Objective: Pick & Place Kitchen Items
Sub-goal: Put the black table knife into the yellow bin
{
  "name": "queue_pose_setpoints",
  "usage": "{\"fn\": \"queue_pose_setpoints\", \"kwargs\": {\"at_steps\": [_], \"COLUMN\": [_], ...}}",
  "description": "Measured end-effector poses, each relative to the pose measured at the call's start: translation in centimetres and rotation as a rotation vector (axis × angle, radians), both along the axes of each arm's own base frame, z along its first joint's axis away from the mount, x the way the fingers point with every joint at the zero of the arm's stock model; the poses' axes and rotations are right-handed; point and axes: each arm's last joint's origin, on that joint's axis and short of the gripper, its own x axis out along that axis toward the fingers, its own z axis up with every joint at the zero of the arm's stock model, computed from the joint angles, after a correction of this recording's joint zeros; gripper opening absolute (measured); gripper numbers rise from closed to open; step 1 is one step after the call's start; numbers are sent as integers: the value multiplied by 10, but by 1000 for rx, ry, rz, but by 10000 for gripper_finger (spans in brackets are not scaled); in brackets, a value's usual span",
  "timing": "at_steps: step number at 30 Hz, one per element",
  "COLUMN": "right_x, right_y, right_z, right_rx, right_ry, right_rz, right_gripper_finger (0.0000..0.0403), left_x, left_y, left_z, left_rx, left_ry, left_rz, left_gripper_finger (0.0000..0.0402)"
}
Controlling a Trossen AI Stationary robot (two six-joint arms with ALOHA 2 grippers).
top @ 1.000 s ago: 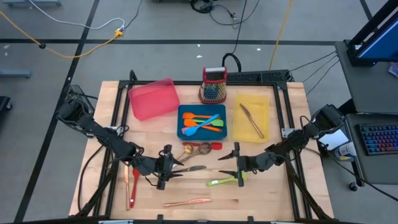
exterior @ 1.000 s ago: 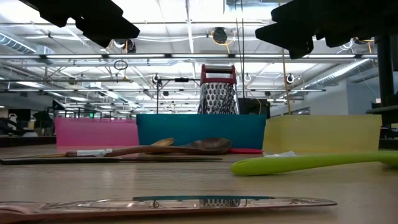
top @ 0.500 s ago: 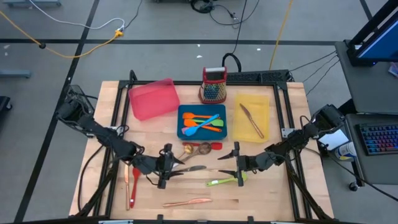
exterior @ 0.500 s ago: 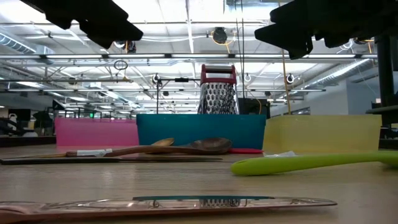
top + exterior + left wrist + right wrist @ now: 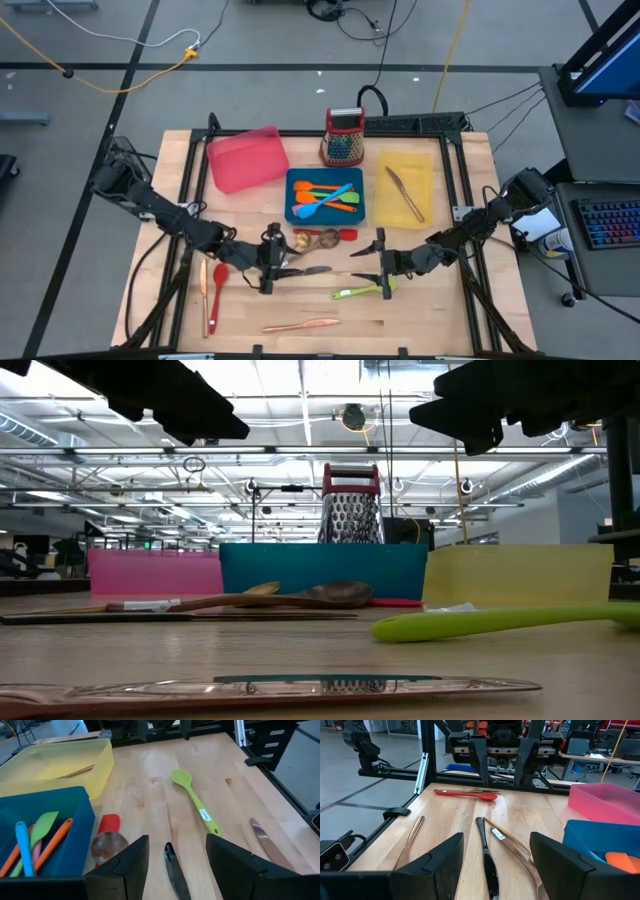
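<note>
While the right gripper [image 5: 379, 257] waits agape, the left gripper [image 5: 271, 259], agape, has advanced

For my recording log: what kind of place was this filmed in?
Probably a robotics lab or workshop, not a home kitchen. The wooden table stands on a bare grey floor strewn with cables, the low view shows industrial ceiling lights, and a keyboard sits beside the rig.

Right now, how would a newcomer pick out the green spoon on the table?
Start at the yellow tray at the table's back right, then come toward the front edge. The green spoon lies flat on bare wood under the open right gripper, the only lime-green utensil outside a tray.
</note>
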Motion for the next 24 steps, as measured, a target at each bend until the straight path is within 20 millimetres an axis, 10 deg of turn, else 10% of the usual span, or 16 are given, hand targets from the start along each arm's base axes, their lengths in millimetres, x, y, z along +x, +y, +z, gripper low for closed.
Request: {"fn": "queue_pose_setpoints", "kwargs": {"at_steps": [24], "right_x": [0], "right_y": [0], "right_z": [0], "right_rx": [-2], "right_ry": [1], "right_rz": [0], "right_gripper_finger": [222], "left_x": [14], "left_y": [-7], "left_z": [-26], "left_rx": [-12], "left_ry": [37], "left_rz": [-47], "left_gripper_finger": [202]}}
